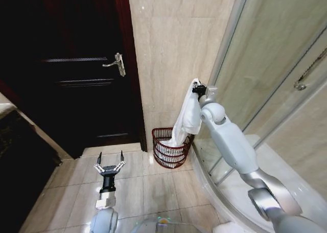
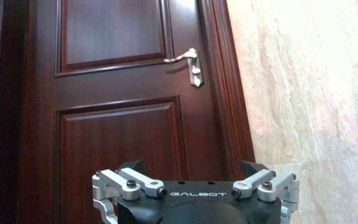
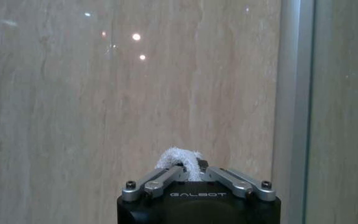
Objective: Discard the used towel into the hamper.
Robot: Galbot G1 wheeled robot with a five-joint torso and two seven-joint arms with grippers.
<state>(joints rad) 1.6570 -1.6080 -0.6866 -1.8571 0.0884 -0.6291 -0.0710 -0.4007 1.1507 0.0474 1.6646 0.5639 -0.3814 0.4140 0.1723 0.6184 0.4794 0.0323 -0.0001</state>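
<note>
Right end effector [image 1: 196, 89] dangles towel [image 1: 187, 119] into hamper [image 1: 170, 150]

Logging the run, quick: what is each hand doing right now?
Left hand: open, empty, low over the floor facing the door.
Right hand: shut on the towel, which hangs down into the hamper.

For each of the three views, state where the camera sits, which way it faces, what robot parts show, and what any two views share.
Head view: on the head, looking down at the tiled floor; open left gripper low, right gripper holding the white towel over the round reddish-brown wire hamper.
Left wrist view: faces the dark wooden door; left gripper spread open.
Right wrist view: faces the beige tiled wall; right gripper pinches the towel.
Shared: head and left wrist views both show the silver door handle.
</note>
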